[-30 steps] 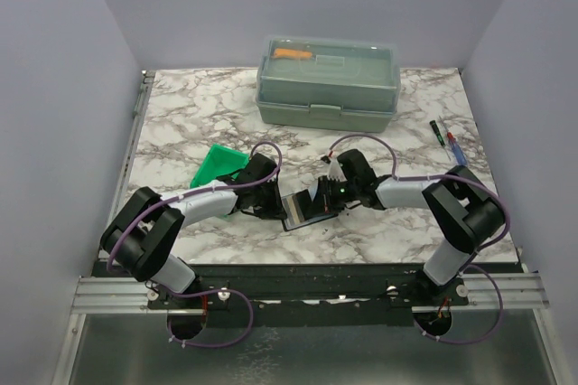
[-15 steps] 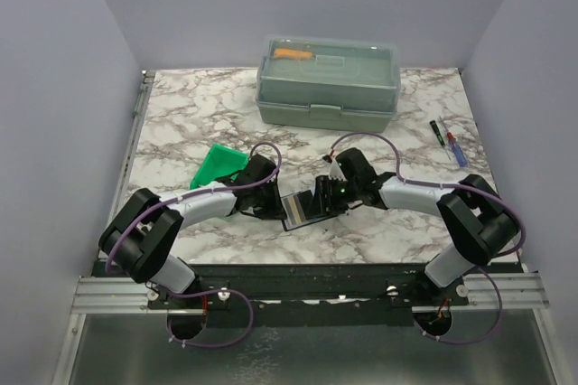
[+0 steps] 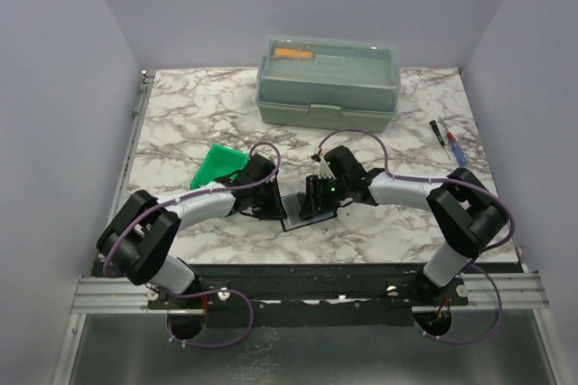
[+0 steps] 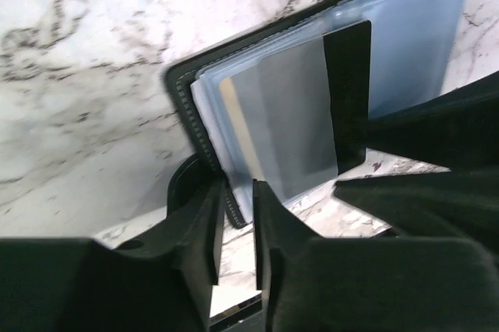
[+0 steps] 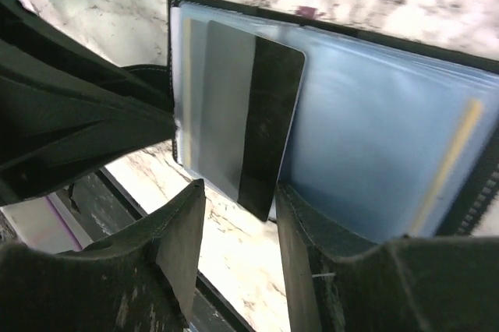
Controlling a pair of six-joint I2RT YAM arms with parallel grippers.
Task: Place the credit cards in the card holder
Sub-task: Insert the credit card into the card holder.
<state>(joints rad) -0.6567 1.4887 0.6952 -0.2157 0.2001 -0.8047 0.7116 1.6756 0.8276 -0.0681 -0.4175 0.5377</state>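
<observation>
Left gripper (image 4: 235, 196) first: its fingers are seen drawn close together, and the stitched black edge of the card holder (image 4: 405, 44) is pinched between them at one corner. Over to the right gripper (image 5: 240, 192), and its jaws are found standing apart. The near end of a grey credit card (image 5: 226, 106) with a black stripe is framed between the two fingertips, though whether either pad touches it cannot be told.

The card holder is laid open and flat on the marble table (image 3: 379, 231), near the front edge, between the two wrists, with its greyish see-through pockets turned upward. The grey card is laid across the pockets at the left gripper's end, one short end sticking out past the holder's edge. Whether the other end is tucked under a sleeve cannot be made out. A yellowish card (image 4: 228, 114) is glimpsed beside it, only its edge shown through a pocket.

Just behind the left wrist a small green bin (image 3: 219, 166) is seen. At the back of the table a grey-green lidded toolbox (image 3: 327, 82) is parked, and two pens (image 3: 449, 143) are set close together by the right edge.
</observation>
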